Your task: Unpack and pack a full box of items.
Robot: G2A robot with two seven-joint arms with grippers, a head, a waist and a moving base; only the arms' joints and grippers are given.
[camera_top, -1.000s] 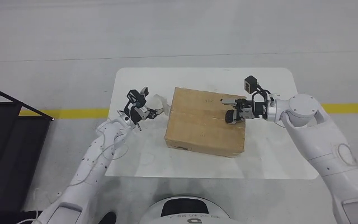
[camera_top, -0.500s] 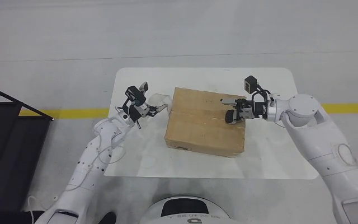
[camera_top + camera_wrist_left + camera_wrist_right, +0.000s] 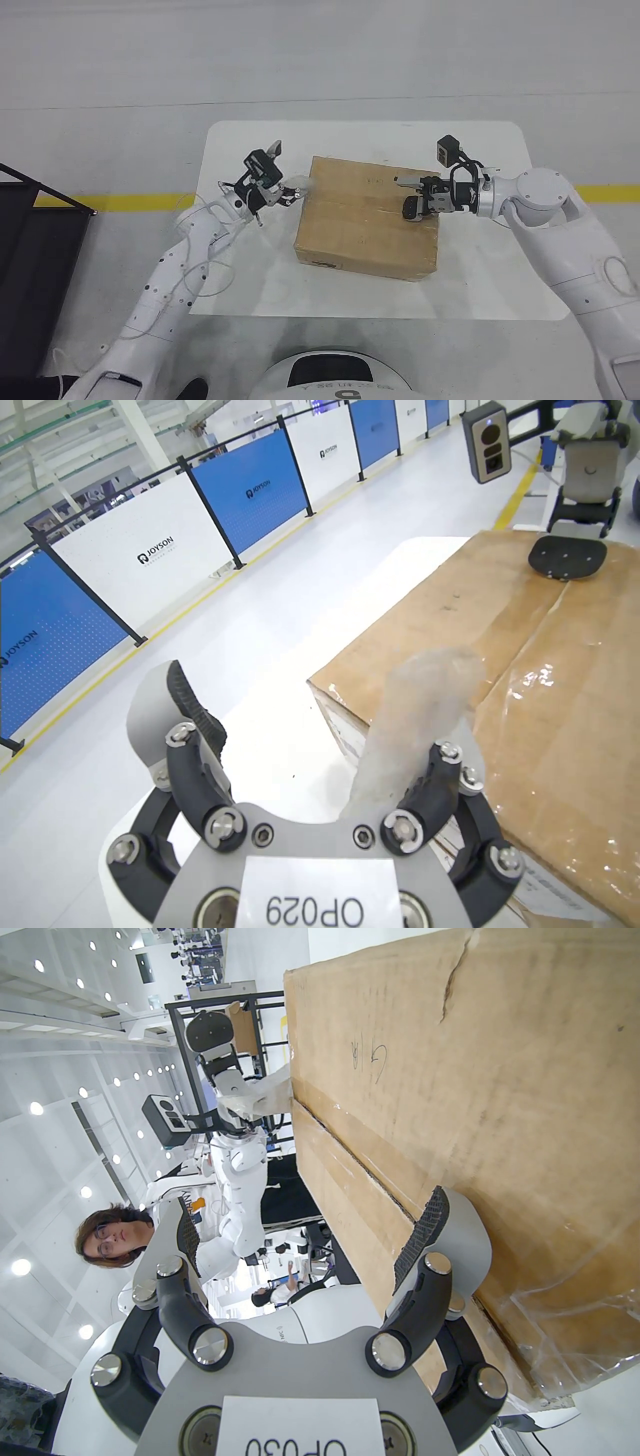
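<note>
Judged to be near the very start, in the unsealing step. On the white table (image 3: 240, 150), a closed cardboard box (image 3: 368, 215), both top flaps lying flat, with glossy clear tape along the middle seam (image 3: 540, 625). Just beside the box's end, the left gripper (image 3: 272, 187), spread wide and clamping nothing, yet with a whitish strip, seemingly peeled tape (image 3: 425, 705), clinging to one finger and hanging over the box corner. On the lid, the right gripper (image 3: 412, 196), also spread apart, one pad resting on the cardboard beside the seam. No item taken out yet. Left to do, probably: freeing the seam, lifting the flaps, emptying, then refilling and closing.
</note>
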